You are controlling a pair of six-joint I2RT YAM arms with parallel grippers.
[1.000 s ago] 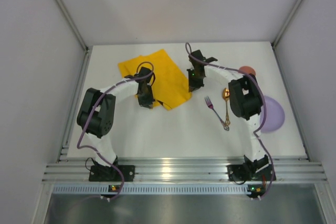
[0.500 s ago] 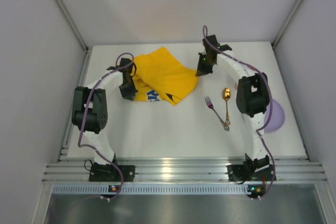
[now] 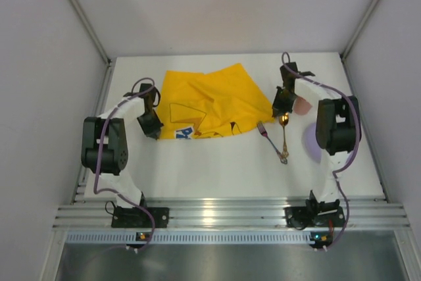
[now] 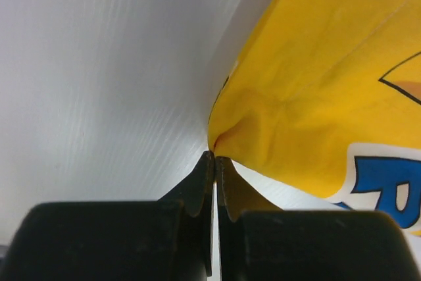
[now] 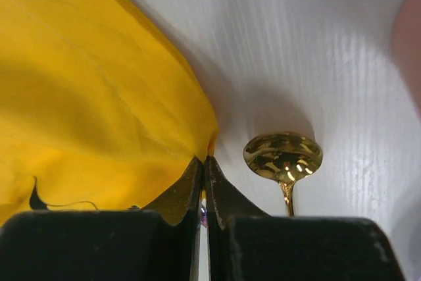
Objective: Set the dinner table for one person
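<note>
The left gripper [image 3: 150, 126], at the 8 o'clock corner of the crumpled yellow printed cloth [image 3: 210, 97], is pinched tight on it. The right gripper [image 3: 283, 107], at the cloth's 3 o'clock, nips its edge beside a shiny gold metal spoon [image 3: 284, 137]. Beneath spreads the large white matte dinner table [image 3: 217, 169], with its rail at 6 o'clock.

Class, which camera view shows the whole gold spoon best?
Top external: the gold spoon lies full length beside the fork. Right wrist shows only its bowl and a stub of handle; left wrist shows none of it.
</note>
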